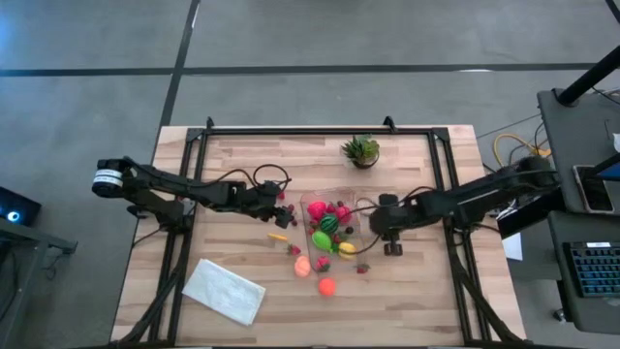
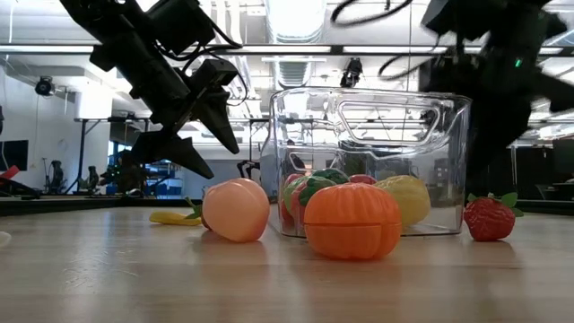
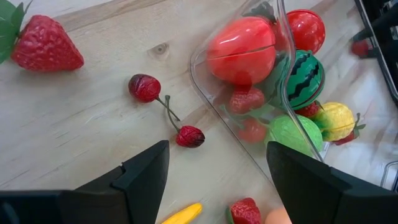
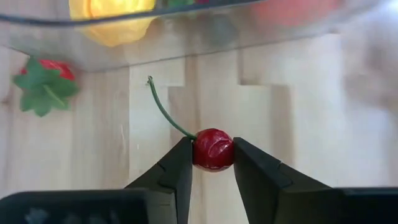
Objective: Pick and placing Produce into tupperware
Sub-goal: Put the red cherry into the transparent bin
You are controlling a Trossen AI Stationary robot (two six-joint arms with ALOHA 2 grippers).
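No brand, label or writing can be read on any of the things.

The clear container (image 1: 329,218) stands near the middle of the table (image 1: 242,165). Inside it lie a big red fruit (image 3: 242,50), a striped watermelon (image 3: 305,78), a lime green fruit (image 3: 292,134), a yellow lemon (image 3: 334,119) and some strawberries.

The right gripper (image 4: 212,163) is at 3 o'clock from the container, close to its wall. Its fingers are clenched on a dark red cherry (image 4: 213,149), and the green stem of the cherry points toward the container. A strawberry with green leaves (image 4: 43,84) lies on the wood near that wall.

The left gripper (image 3: 214,180) is at 9 o'clock from the container, above the table, and its fingers are spread apart with nothing between them. In front of it lies a pair of cherries (image 3: 165,109) with their stems crossed, just beside the corner of the container. A large strawberry (image 3: 43,45) lies farther off.

At 6 o'clock from the container lie a pink peach (image 2: 236,209) and an orange fruit (image 2: 352,220); a small yellow banana (image 1: 278,237) is at 8 o'clock. A potted plant (image 1: 361,150) stands at 12 o'clock, and a white cloth (image 1: 225,291) lies at 7 o'clock, well apart.
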